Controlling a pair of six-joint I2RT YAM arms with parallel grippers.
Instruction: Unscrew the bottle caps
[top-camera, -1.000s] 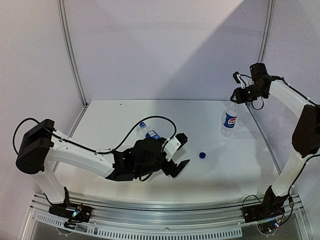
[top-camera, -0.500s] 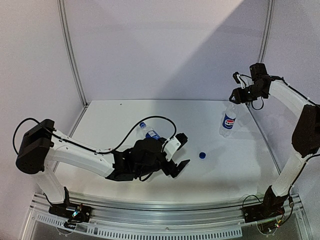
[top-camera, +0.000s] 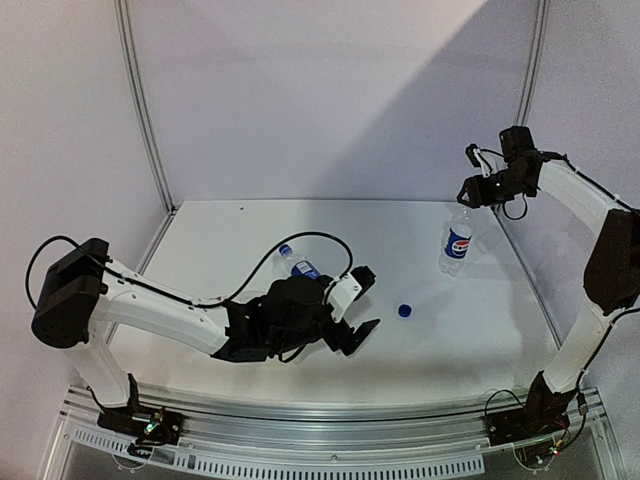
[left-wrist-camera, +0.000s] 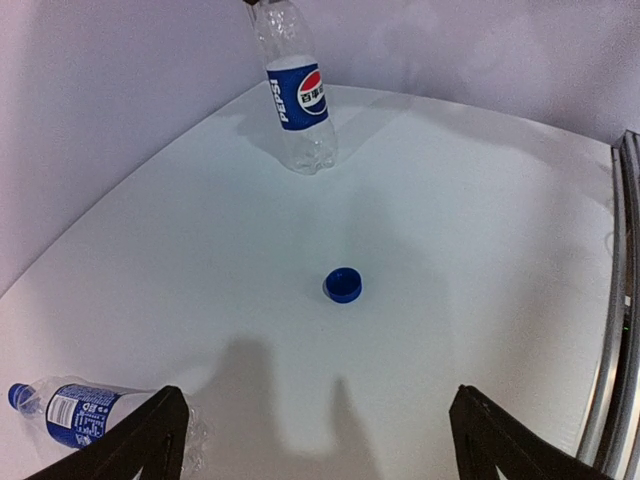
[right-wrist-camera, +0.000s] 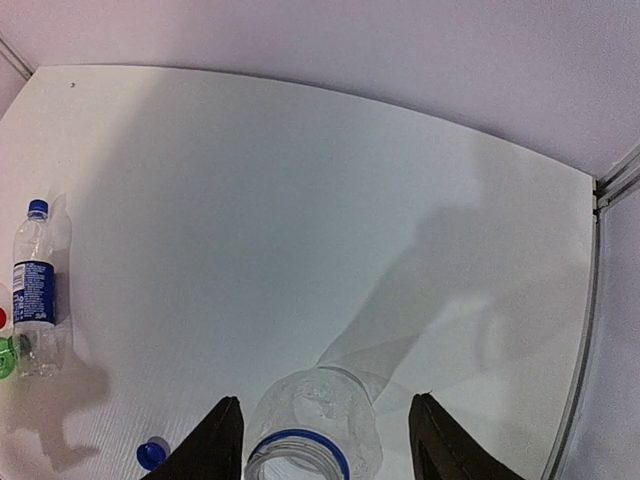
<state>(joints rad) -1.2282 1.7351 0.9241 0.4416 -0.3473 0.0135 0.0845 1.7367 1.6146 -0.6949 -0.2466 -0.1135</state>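
So, the Pepsi bottle (top-camera: 458, 241) is stood upright near the far right corner of the bench (top-camera: 250, 225) with its cap off, and the open neck with a blue ring is seen right under the right wrist camera. The right tool (right-wrist-camera: 325, 400) is held over that neck with jaws partly spread to either side of it. Nothing looks clamped, though whether one finger touches the neck can't be told. A loose blue cap (left-wrist-camera: 343, 286) is seen lying on the bench between the two arms, well apart from the Pepsi bottle. The left tool (left-wrist-camera: 318, 395) is positioned low over the bench, jaws spread wide, nothing held. Just beside one of its fingers a blue-labelled bottle (right-wrist-camera: 35, 290) is laid on its side, with a second blue cap (right-wrist-camera: 37, 207) screwed on. Bits of red and green are glimpsed at the left edge of the right wrist view, too cropped to be named.
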